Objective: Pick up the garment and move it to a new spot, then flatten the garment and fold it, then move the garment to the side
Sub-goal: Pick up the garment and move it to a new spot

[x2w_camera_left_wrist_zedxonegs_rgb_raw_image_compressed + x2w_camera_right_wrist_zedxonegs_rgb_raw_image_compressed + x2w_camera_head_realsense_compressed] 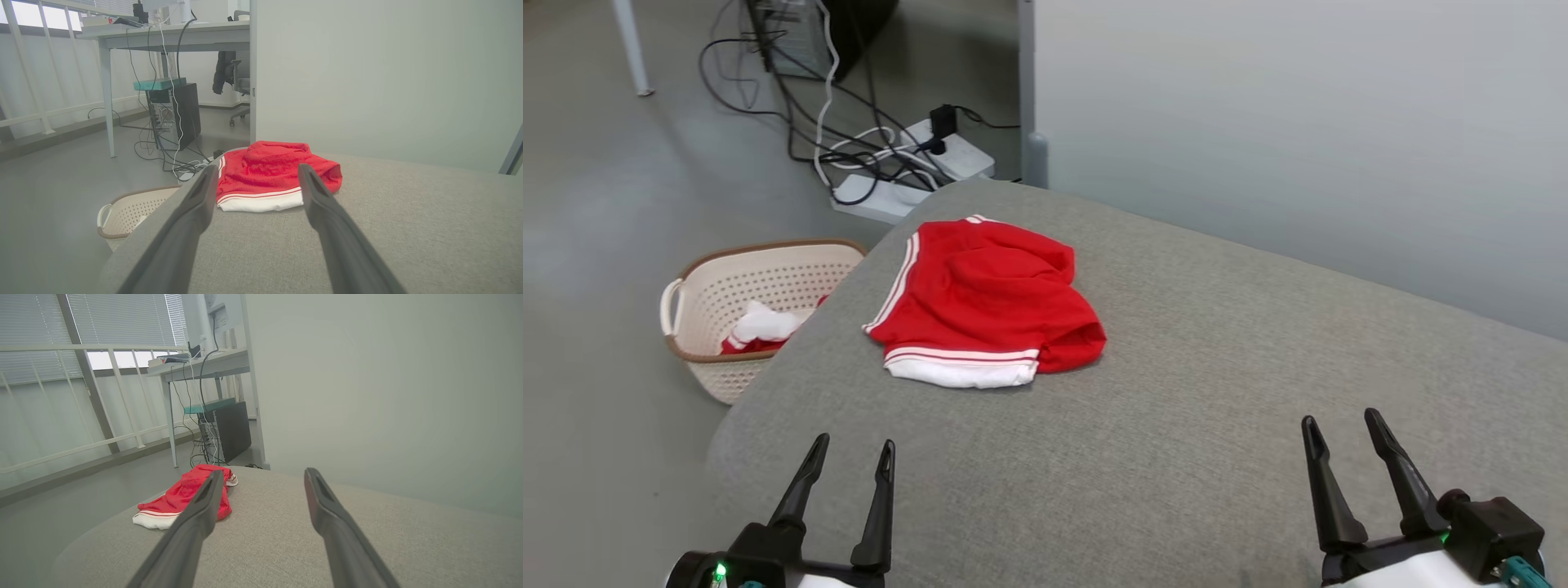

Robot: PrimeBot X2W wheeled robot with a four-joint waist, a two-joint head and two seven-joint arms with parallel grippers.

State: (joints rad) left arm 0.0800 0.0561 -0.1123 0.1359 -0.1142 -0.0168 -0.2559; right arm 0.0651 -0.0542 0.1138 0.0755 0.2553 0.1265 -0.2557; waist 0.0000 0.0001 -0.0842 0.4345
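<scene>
A crumpled red garment (988, 302) with white trim lies on the gray cloth-covered tabletop (1176, 425), near its far left corner. The left claw (856, 442) and the right claw (1340, 416) hover at the near edge, well apart from the garment, jaws spread and empty. A basket (768, 250) stands on the floor beside the tabletop.

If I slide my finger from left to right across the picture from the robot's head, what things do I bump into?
basket on the floor → red garment on the grey cushion → right pincer, open
</scene>
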